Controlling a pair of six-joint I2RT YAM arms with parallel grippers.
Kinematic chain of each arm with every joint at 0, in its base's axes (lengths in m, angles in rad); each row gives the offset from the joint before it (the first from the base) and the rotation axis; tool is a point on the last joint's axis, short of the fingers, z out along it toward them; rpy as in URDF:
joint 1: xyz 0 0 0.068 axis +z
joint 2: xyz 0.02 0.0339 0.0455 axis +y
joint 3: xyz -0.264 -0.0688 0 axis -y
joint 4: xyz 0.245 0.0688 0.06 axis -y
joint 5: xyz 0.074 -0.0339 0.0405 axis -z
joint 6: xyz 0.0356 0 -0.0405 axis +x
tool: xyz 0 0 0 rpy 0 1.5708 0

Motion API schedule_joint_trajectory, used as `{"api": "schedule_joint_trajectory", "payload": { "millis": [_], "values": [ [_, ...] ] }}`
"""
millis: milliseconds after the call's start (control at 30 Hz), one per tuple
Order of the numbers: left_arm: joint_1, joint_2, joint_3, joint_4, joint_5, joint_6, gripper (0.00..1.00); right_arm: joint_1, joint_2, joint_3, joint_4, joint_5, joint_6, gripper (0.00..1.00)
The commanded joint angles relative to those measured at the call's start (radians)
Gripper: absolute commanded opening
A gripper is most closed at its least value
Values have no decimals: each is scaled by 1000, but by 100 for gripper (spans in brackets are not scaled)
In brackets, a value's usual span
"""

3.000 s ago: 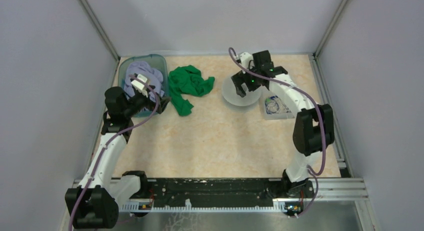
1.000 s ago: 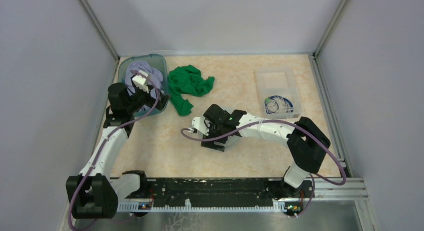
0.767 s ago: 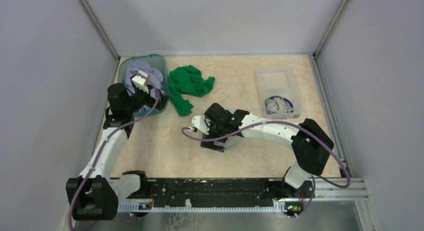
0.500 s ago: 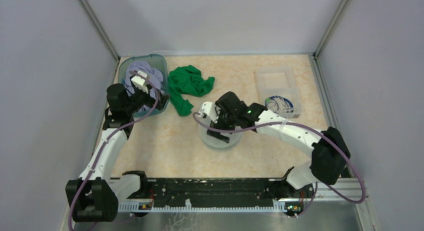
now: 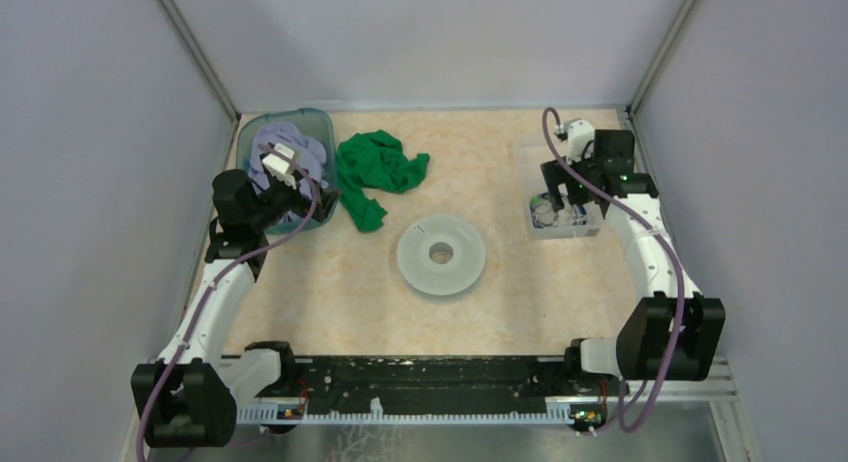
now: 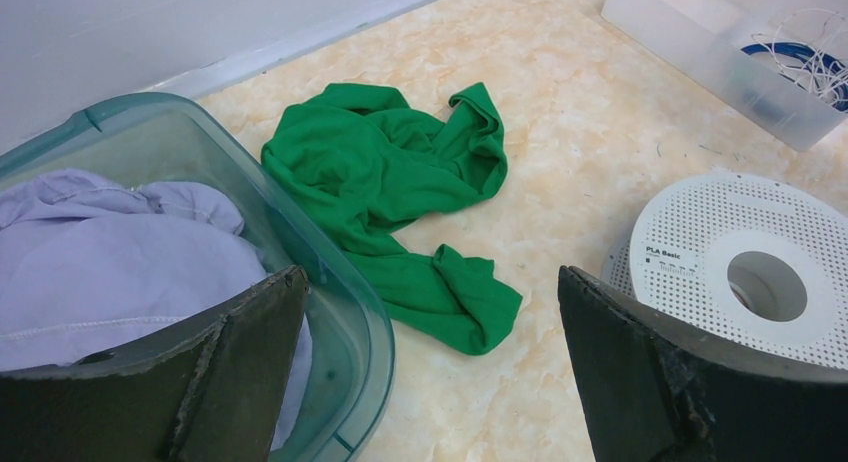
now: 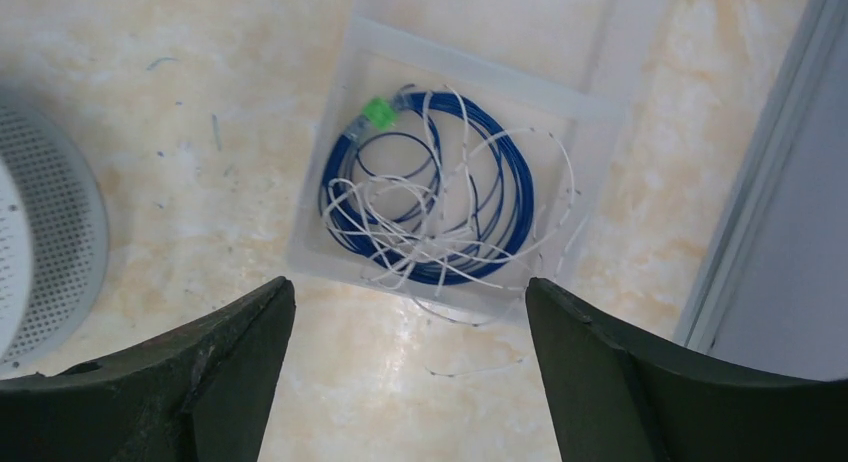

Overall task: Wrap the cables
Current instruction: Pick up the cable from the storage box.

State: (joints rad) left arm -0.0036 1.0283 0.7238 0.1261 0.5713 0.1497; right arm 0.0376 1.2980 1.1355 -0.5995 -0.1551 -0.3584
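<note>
The right tool [image 7: 408, 367] is wide open and holds nothing. Just below it the cables [image 7: 430, 217] lie in a clear box [image 7: 480, 77]: a blue loop with a green bit, and thin white wire tangled over it. A round white spool [image 7: 40, 232] lies on the counter [image 7: 200, 62] to its left. The left tool [image 6: 430, 372] is wide open and empty too, over the rim of a green tub [image 6: 340, 282] of purple cloth [image 6: 110, 252].

The top camera looks down from behind on the whole table [image 5: 330, 302]. The left wrist looks low across it, the right wrist straight down, close. Both catch the spool [image 6: 690, 222] and tray [image 7: 490, 77].
</note>
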Motion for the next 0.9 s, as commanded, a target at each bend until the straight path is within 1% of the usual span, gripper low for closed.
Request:
{"api": "schedule_joint_trajectory", "payload": {
  "millis": [0, 167, 300, 433, 533, 600, 667, 767, 867],
  "values": [
    [6, -11, -10, 33, 31, -4, 100, -93, 82, 56, -19, -53, 15, 84],
    [6, -15, -12, 34, 33, -4, 100, -114, 183, 55, 3, -84, 30, 75],
    [6, -18, -12, 32, 37, -7, 100, -113, 252, 66, 28, -85, 36, 63],
    [6, -23, -12, 32, 40, -9, 100, -113, 304, 81, 36, -71, 25, 43],
    [6, -24, -11, 32, 38, -9, 100, -114, 322, 98, 10, -94, 19, 22],
    [6, -22, -9, 29, 38, -9, 100, -113, 310, 120, -15, -119, 18, 8],
    [7, -18, -6, 27, 39, -9, 100, -113, 273, 147, -36, -139, 19, 0],
    [5, -13, 0, 24, 41, -5, 100, -113, 188, 204, -72, -195, 32, 0],
    [5, -4, 16, 14, 48, 10, 100, -109, 97, 297, -107, -274, 67, 0]
  ]
}}
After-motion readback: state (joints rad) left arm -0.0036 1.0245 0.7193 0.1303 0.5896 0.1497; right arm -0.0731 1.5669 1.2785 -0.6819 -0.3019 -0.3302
